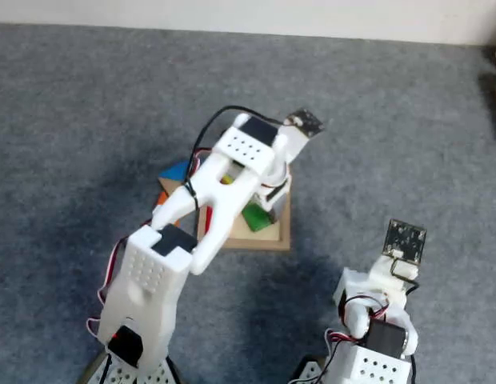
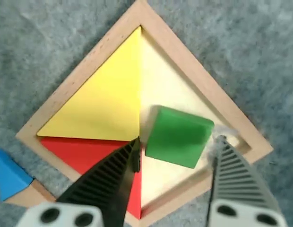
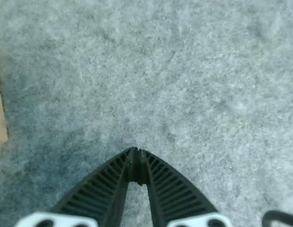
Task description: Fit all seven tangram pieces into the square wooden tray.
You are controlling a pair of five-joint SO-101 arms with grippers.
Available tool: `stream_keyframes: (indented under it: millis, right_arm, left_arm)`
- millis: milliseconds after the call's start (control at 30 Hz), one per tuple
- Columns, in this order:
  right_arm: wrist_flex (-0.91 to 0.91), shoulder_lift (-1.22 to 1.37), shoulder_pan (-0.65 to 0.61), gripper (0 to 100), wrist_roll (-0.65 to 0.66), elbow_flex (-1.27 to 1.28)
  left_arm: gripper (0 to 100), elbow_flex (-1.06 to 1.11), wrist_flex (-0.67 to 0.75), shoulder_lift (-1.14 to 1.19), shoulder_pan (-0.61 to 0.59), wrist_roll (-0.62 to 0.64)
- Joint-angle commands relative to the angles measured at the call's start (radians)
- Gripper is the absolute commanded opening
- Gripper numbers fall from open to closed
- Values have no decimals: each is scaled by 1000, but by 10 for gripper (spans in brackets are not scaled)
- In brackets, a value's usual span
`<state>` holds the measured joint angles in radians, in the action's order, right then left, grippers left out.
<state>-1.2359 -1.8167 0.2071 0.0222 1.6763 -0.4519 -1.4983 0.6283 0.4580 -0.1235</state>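
Green square (image 2: 177, 137) tilted in tray (image 2: 184, 59), between wide left gripper (image 2: 178, 141) jaws; pushing may wedge it on yellow triangle (image 2: 104, 99). Right gripper (image 3: 138, 156), 4 o'clock of tray, closed empty.

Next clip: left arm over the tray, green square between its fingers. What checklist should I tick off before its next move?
1. Left claw open, straddling the green square: ok.
2. Green square inside the tray: ok; lying flat: cannot tell.
3. Yellow triangle and red triangle seated in tray: ok.
4. All seven pieces in: not ok; blue piece lies outside.
5. Right claw shut over carpet, apart from tray: ok.
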Motion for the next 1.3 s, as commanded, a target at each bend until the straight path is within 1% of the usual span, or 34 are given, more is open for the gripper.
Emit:
stream_keyframes:
  millis: [0, 200, 300, 433, 600, 833, 967, 1167, 1267]
  right_arm:
    - [21, -7, 13, 5, 6, 116]
    - [21, -7, 13, 5, 6, 116]
    - [21, -7, 13, 5, 6, 116]
    - [21, -7, 13, 5, 6, 116]
    - [21, -7, 13, 5, 6, 116]
    - [21, -7, 13, 5, 6, 116]
    - [21, -7, 13, 5, 6, 116]
    - [21, -7, 13, 5, 8, 116]
    - [19, -7, 13, 5, 9, 116]
  left_arm:
    - [259, -53, -28, -22, -10, 5]
    - [255, -45, -29, -48, -24, 6]
    - [255, -51, -20, 12, -31, 3]
    - [255, -59, -11, 73, -79, 2]
    - [255, -127, -12, 81, -140, 3]
    - [255, -194, -17, 77, -140, 8]
    - [255, -271, -80, 76, -150, 5]
    - [255, -499, -267, 56, -202, 9]
    - [229, -501, -270, 2, -249, 8]
